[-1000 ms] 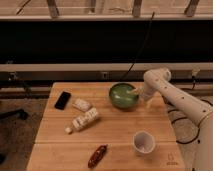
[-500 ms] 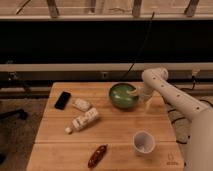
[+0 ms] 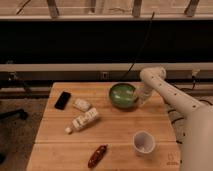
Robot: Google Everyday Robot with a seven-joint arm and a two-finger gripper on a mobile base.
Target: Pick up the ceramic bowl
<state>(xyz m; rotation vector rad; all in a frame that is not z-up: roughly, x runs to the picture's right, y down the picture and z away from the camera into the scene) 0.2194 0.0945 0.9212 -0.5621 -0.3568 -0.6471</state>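
At the counter's (image 3: 117,131) upper right, the claw (image 3: 136,96) meets the bowl's (image 3: 120,95) right rim; whether it grips, I cannot tell.

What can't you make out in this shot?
- Camera view: the gripper is at the ceramic bowl's right rim; the arm hides whether they touch.
- Camera view: the arm's base is cut off by the right edge.
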